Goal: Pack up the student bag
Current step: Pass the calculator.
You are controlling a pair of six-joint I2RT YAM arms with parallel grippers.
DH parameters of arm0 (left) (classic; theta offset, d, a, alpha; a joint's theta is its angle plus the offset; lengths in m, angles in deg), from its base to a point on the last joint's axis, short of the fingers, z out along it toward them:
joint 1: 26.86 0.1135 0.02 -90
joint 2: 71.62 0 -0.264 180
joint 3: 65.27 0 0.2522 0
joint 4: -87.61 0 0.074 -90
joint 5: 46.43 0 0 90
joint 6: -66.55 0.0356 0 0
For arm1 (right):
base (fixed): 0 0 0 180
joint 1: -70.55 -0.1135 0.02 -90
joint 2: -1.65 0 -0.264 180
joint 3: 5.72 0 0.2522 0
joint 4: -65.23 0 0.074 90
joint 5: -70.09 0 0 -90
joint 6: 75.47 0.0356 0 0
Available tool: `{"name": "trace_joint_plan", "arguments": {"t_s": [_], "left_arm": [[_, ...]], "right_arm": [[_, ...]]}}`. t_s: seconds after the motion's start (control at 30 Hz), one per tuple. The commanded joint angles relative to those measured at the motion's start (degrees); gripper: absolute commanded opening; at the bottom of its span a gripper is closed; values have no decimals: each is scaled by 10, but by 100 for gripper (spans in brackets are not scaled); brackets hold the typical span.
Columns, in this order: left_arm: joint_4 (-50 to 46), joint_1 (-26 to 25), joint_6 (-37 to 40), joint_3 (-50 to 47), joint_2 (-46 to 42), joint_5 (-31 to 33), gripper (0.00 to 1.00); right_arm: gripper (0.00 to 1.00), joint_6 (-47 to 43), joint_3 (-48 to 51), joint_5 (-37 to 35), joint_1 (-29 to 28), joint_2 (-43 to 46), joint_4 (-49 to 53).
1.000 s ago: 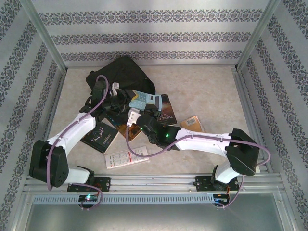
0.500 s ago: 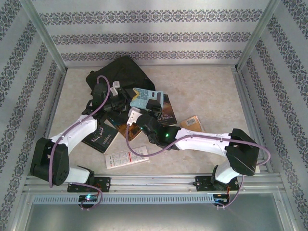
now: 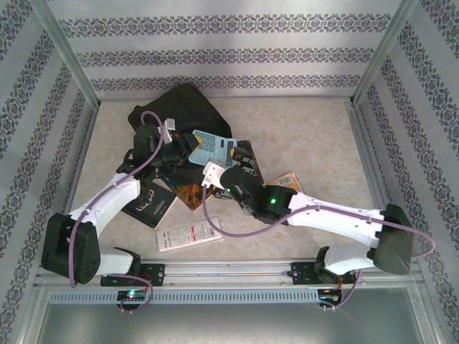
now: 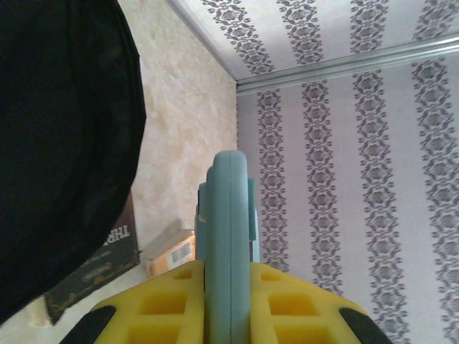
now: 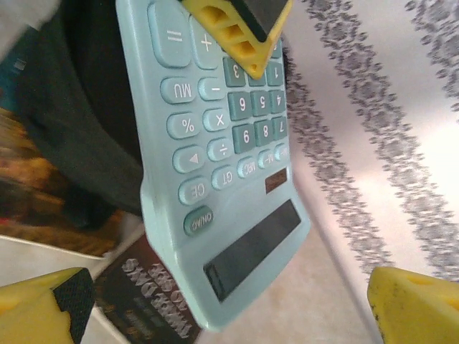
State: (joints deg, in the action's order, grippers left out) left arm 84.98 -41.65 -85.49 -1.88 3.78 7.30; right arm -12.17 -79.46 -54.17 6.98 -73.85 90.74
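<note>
The student bag (image 3: 183, 111), black and soft, lies at the back left of the table and also fills the left of the left wrist view (image 4: 57, 143). My left gripper (image 3: 181, 149) is shut on the keypad end of a light blue calculator (image 3: 211, 148), held in the air just in front of the bag. Edge-on, the calculator (image 4: 228, 236) stands between the yellow pads of the left gripper (image 4: 228, 308). My right gripper (image 5: 229, 315) is open and wide, its pads (image 5: 43, 304) well apart from the calculator (image 5: 222, 165). It sits just below the calculator (image 3: 233, 163).
Books lie around the bag: a dark one titled "Three Days to See" (image 3: 247, 168), a black one (image 3: 150, 203) under the left arm, an orange one (image 3: 288, 183). A white leaflet (image 3: 188, 235) lies near the front. Patterned walls close the table in.
My right gripper opened, let go of the calculator and drew back a little. The left gripper keeps hold of the calculator, which has tilted and shifted slightly.
</note>
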Motion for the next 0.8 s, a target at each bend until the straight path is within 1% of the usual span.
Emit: {"name": "trace_joint_plan", "arguments": {"t_s": [0.0,0.03,0.07,0.13,0.17,0.27,0.3,0.33,0.4,0.5,0.6,0.67,0.77], "left_arm": [[-14,8,81,13,-33,24,4],[-13,8,86,12,-38,26,4],[-7,8,91,11,-41,25,4],[13,9,91,4,-46,21,4],[28,10,86,-2,-48,14,5],[75,9,60,-20,-50,3,5],[98,9,48,-29,-51,1,5],[114,10,38,-37,-51,-2,5],[147,10,15,-47,-50,-8,5],[179,11,-9,-52,-49,-14,5],[193,11,-20,-53,-46,-16,5],[201,10,-26,-54,-45,-17,5],[207,11,-34,-55,-43,-17,5]], "right_arm": [[96,123,-20,124,31,39,83],[96,156,-19,162,53,50,86],[95,214,-20,221,96,61,87],[94,309,-17,315,164,75,79],[92,363,-6,385,210,83,57],[85,521,11,534,316,71,2],[82,573,18,589,345,59,-24],[80,612,24,629,363,48,-48],[77,690,40,694,384,23,-111],[73,757,45,744,387,-10,-166],[70,783,42,770,378,-39,-197],[69,799,49,772,374,-51,-219],[62,823,65,772,372,-66,-263]]}}
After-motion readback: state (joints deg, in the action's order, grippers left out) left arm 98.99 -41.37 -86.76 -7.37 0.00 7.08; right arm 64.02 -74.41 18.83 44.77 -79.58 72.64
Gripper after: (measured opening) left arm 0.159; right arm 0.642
